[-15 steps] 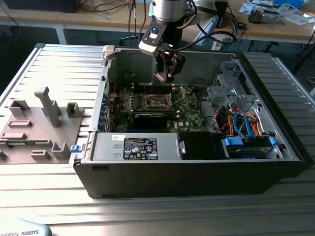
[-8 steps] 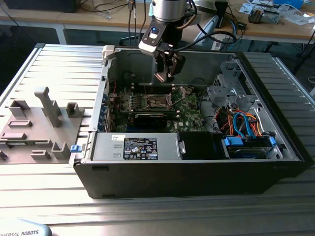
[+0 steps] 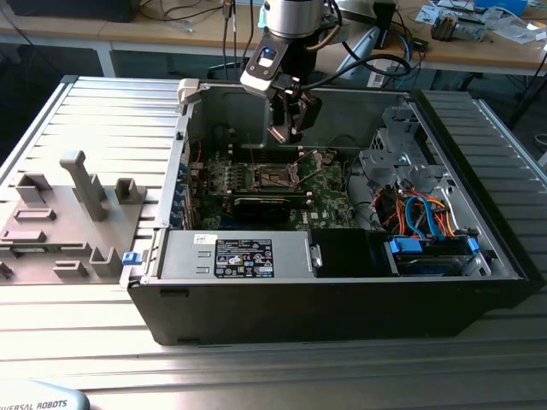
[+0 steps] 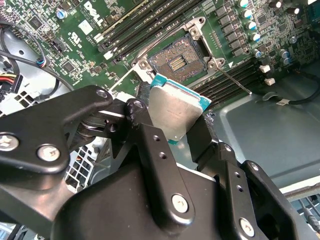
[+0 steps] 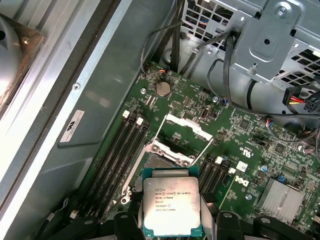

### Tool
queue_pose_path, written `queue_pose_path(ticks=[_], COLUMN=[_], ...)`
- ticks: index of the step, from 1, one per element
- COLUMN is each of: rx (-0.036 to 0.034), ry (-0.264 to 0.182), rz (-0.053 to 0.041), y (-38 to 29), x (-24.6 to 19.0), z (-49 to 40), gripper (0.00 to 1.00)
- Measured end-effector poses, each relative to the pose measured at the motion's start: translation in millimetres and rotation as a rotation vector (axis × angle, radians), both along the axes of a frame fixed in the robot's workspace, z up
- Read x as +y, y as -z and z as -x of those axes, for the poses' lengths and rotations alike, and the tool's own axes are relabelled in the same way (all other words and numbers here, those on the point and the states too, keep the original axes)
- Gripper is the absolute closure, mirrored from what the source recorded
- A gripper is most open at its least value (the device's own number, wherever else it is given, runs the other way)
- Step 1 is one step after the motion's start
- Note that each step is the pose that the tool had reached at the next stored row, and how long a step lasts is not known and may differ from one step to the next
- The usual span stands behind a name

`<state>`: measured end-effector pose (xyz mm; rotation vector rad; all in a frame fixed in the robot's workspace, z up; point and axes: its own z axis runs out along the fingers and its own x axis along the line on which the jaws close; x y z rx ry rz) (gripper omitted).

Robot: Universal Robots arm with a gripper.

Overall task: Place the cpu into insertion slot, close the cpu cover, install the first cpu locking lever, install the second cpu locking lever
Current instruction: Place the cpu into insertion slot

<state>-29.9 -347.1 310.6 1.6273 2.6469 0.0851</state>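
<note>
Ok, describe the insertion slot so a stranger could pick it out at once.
Find the open black computer case, then the green motherboard inside. Near the board's middle is the insertion slot: a dark square in a metal rim, unlike the long narrow memory slots beside it.

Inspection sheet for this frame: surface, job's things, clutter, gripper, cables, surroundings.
Surface: slatted metal table carrying an open computer case.
Job's things: cpu held above the empty insertion slot; cpu cover appears raised open.
Clutter: grey fixture tray at the exterior view's left.
Gripper: gripper shut on the cpu's edges.
Cables: orange and blue cables inside the case, apart from the slot.
Surroundings: workbench with loose items behind.
</note>
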Motion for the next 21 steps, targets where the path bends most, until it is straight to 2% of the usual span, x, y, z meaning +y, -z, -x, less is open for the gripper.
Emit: queue_pose_path(ticks=[6,8,21], rx=[0.0,0.0,0.0], ry=[0.005,0.025,0.035], rz=[0.0,0.0,0.0], y=[0.1,0.6,0.6], x=[0.0,0.0,0.0], z=[0.0,0.0,0.0], gripper=[0.46,0.46,0.46])
